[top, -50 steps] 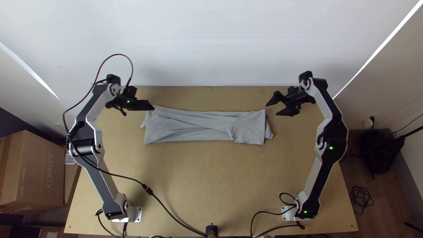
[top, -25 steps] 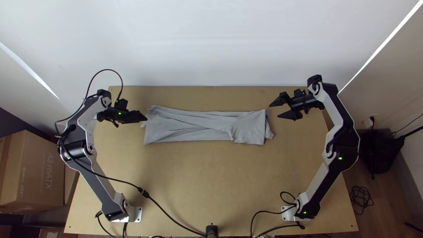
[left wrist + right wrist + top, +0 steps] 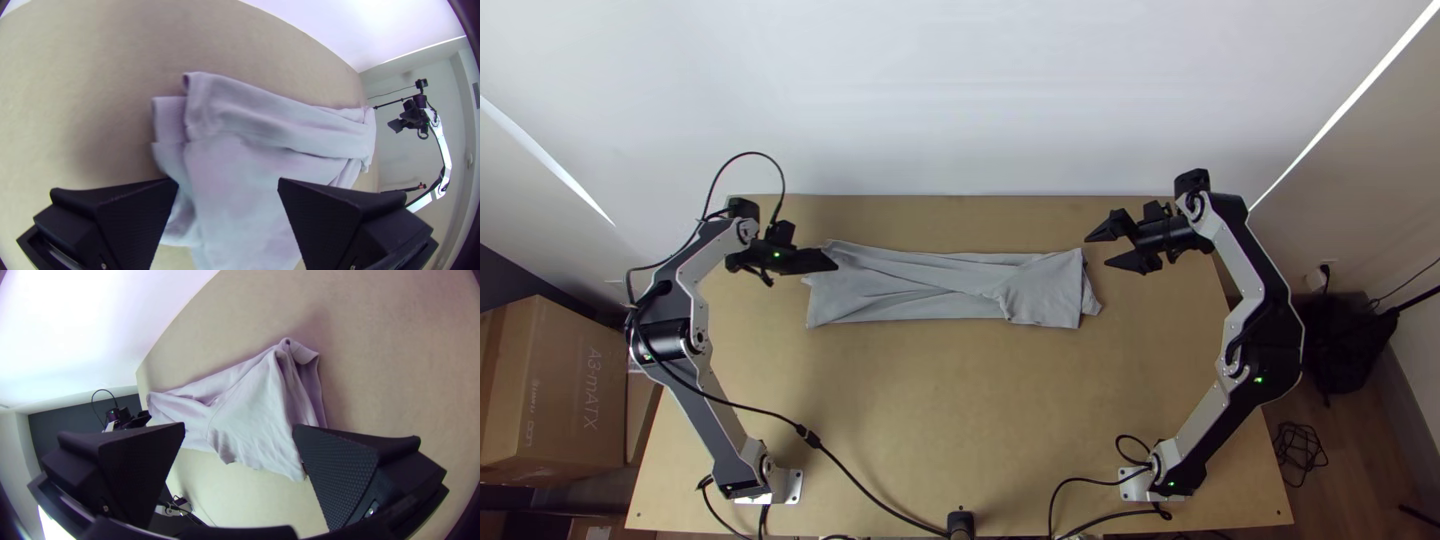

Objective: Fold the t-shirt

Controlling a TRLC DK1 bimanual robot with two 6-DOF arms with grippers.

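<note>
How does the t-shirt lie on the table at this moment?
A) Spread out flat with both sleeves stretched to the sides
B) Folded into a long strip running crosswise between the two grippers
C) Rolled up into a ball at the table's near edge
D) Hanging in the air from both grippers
B: the t-shirt lies as a long, narrow, layered strip between the left gripper and the right gripper.

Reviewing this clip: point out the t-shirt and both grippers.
T-shirt [image 3: 1045,290]: top view, on the cloth near its right end.
Left gripper [image 3: 228,180]: left wrist view, midway between the tips of its open jaws.
Right gripper [image 3: 1097,251]: top view, midway between its open jaws' tips.
</note>
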